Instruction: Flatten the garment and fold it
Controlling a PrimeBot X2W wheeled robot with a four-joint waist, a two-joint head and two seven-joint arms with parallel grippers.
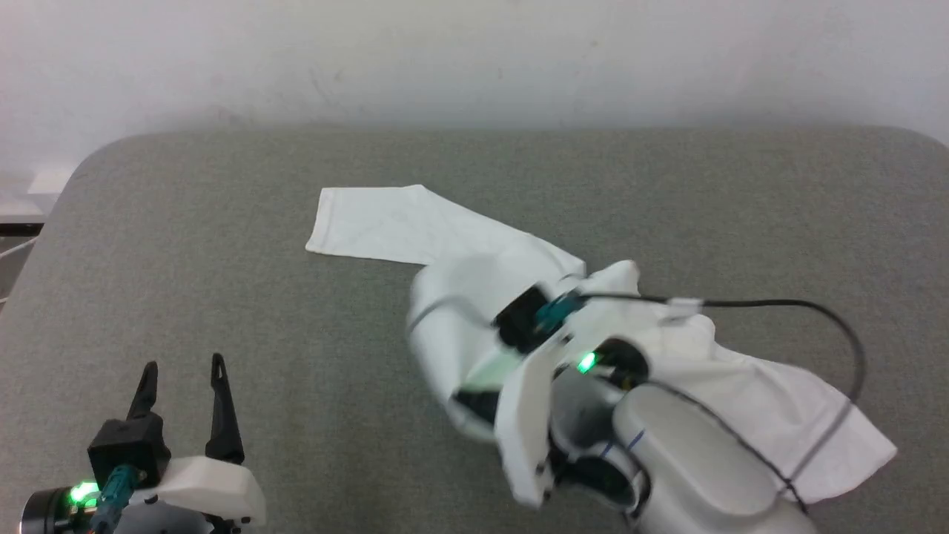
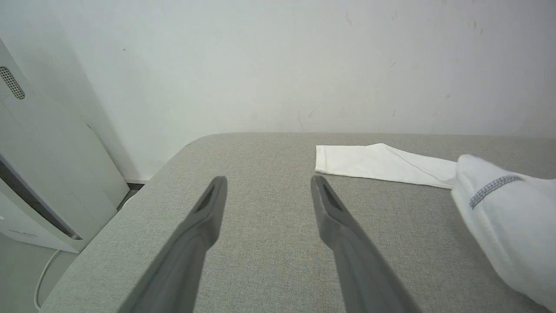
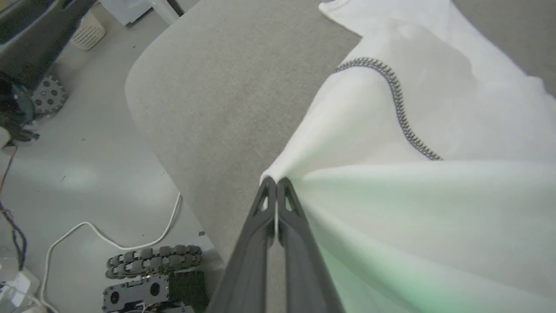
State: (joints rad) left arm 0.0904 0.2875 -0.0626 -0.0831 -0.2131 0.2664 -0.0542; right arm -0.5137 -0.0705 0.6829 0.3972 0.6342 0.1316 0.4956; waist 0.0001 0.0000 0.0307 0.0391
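The white garment (image 1: 385,222) lies crumpled on the grey padded table (image 1: 185,222), one sleeve stretched flat toward the far left. In the right wrist view my right gripper (image 3: 276,180) is shut on an edge of the garment (image 3: 391,195), and the cloth with its dark stitched seam (image 3: 397,100) fans out taut from the fingertips above the table's corner. In the head view my right arm (image 1: 593,371) sits over the lifted bunch of fabric. My left gripper (image 1: 184,363) rests at the lower left, open and holding nothing; in its own view, left gripper (image 2: 268,180), the sleeve (image 2: 382,163) lies ahead to the right.
A black cable (image 1: 778,302) loops from my right wrist over the cloth. A white appliance (image 2: 34,174) stands by the wall off the table's left end. Below the table's rounded corner (image 3: 143,78) the floor holds a white cord (image 3: 108,234) and a tracked part (image 3: 152,256).
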